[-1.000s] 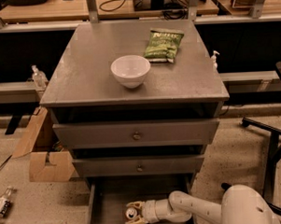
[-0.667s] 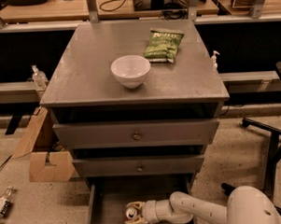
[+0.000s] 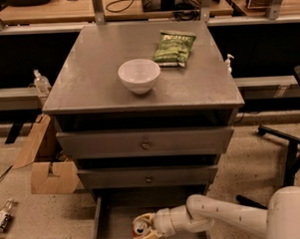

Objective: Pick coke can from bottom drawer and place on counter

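Observation:
The coke can, red-orange with a silver top, is held up in the open bottom drawer at the lower edge of the camera view. My gripper reaches in from the right on a white arm, and its pale fingers are closed around the can. The can is raised off the drawer floor. The counter is the broad grey top of the cabinet above, far from the gripper.
A white bowl sits mid-counter and a green chip bag behind it to the right. Two knobbed drawers are pushed in above the open one. Cardboard boxes stand left on the floor, a chair base right.
The gripper stays around the can in the bottom drawer; the arm and can have moved up.

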